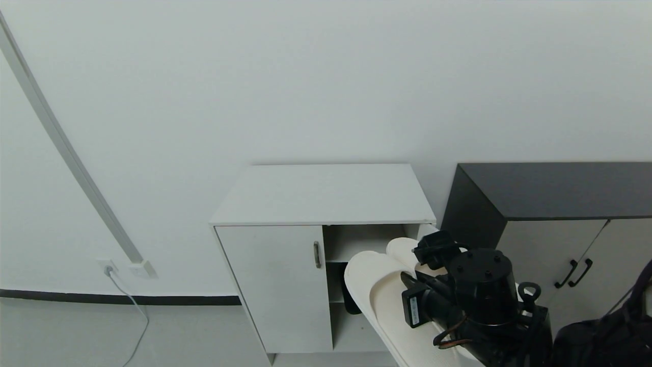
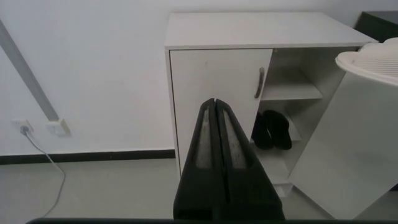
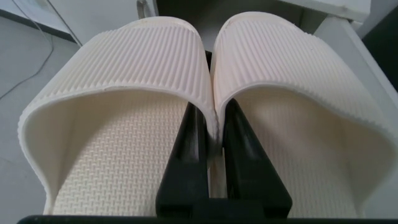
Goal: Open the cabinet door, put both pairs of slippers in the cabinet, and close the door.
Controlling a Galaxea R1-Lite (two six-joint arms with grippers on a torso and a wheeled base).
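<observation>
The white cabinet (image 1: 326, 196) stands against the wall with its left door (image 1: 277, 285) closed and its right side open. The open right door (image 2: 348, 149) swings out toward me. A black pair of slippers (image 2: 272, 129) sits on a lower shelf inside. My right gripper (image 3: 214, 134) is shut on the touching inner edges of a cream pair of slippers (image 1: 379, 290), held side by side in front of the open compartment, toes toward it. My left gripper (image 2: 215, 106) is shut with nothing in it, held back from the closed door, pointing at it.
A dark-topped cabinet (image 1: 555, 188) with black handles (image 1: 578, 272) stands close on the right. A wall socket with a white cable (image 1: 108, 268) is low on the left wall, under a slanted conduit. My black right arm is at the lower right. Floor left of the cabinet is bare.
</observation>
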